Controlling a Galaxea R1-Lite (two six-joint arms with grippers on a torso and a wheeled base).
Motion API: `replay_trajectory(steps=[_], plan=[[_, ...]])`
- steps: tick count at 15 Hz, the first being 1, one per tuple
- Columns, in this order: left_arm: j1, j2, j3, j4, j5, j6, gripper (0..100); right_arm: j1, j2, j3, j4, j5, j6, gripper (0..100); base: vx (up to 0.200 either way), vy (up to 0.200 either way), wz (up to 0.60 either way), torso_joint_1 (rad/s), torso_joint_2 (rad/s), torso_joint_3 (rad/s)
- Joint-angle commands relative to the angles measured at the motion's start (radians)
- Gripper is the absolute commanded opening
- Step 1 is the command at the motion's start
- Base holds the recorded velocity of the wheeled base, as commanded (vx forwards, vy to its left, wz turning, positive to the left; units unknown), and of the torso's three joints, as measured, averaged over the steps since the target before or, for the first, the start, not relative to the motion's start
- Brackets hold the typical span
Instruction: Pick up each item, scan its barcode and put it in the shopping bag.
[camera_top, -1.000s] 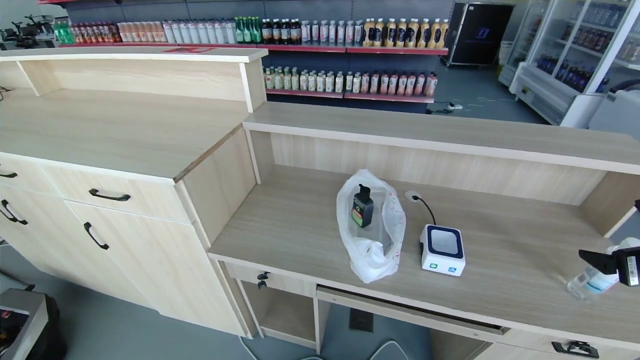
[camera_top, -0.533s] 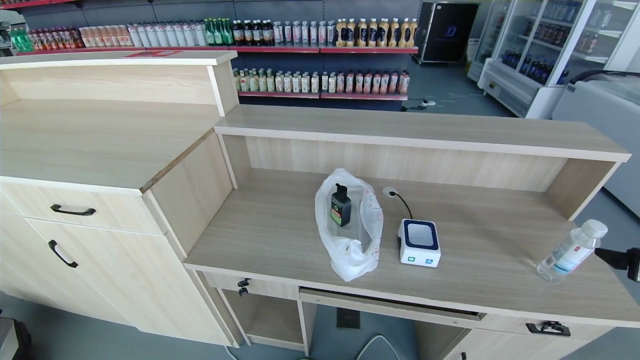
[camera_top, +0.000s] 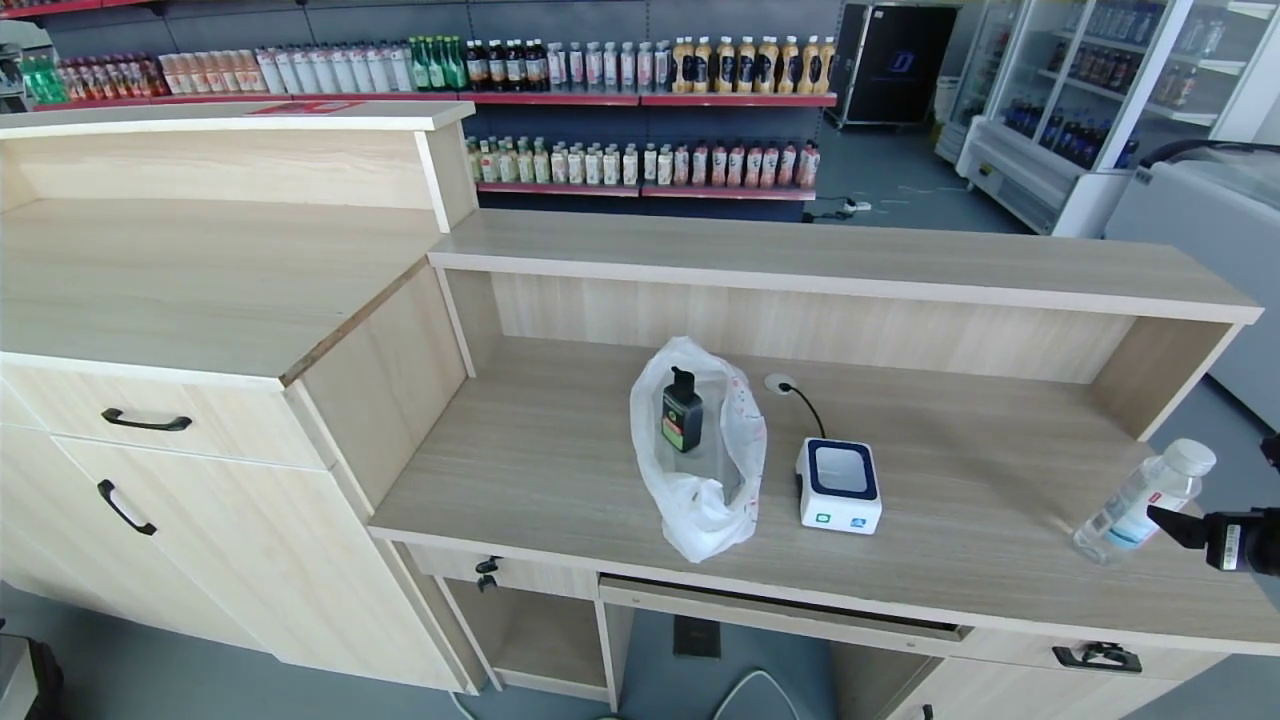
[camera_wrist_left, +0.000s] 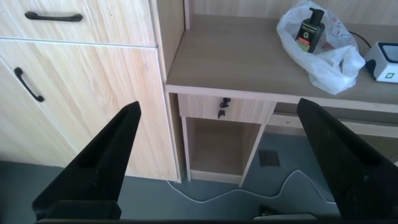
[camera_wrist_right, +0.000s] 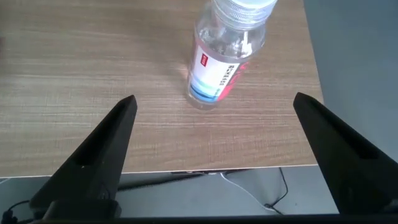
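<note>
A clear water bottle (camera_top: 1140, 500) with a white cap stands upright near the counter's right front corner. My right gripper (camera_wrist_right: 214, 101) is open and wide, level with the bottle (camera_wrist_right: 217, 59), which stands just beyond the fingertips. One of its fingers (camera_top: 1172, 522) ends right beside the bottle's label. A white plastic shopping bag (camera_top: 700, 490) lies open mid-counter with a dark pump bottle (camera_top: 681, 412) inside. The white scanner (camera_top: 838, 485) sits just right of the bag. My left gripper (camera_wrist_left: 219, 104) is open, low in front of the cabinet, with nothing between its fingers.
The wooden counter (camera_top: 960, 520) has a raised back shelf and a side wall at the right rear. A taller cabinet with drawers (camera_top: 150, 420) stands to the left. The scanner's cable (camera_top: 800, 400) runs to a hole in the counter. Shelves of drinks line the background.
The head camera swung right a second ago, shifting the whole picture. Since half a second ago my right gripper has moved in closer to the water bottle. The bottle, bag and scanner have stayed put.
</note>
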Motion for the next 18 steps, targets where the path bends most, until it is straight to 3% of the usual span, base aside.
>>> replay_trajectory(steps=[1,7,18], plan=[[0.000,0.000,0.000,0.000,0.000,0.000,100,-0.011,0.054,0.000,-0.005,-0.001,-0.001,100,0.000,0.000,0.00,0.000,0.00,0.000],[0.000,0.000,0.000,0.000,0.000,0.000,100,-0.046,0.109,-0.011,-0.071,0.001,-0.001,100,0.000,0.000,0.00,0.000,0.00,0.000],[0.000,0.000,0.000,0.000,0.000,0.000,100,-0.030,0.290,-0.054,-0.304,0.008,0.000,100,0.000,0.000,0.00,0.000,0.00,0.000]])
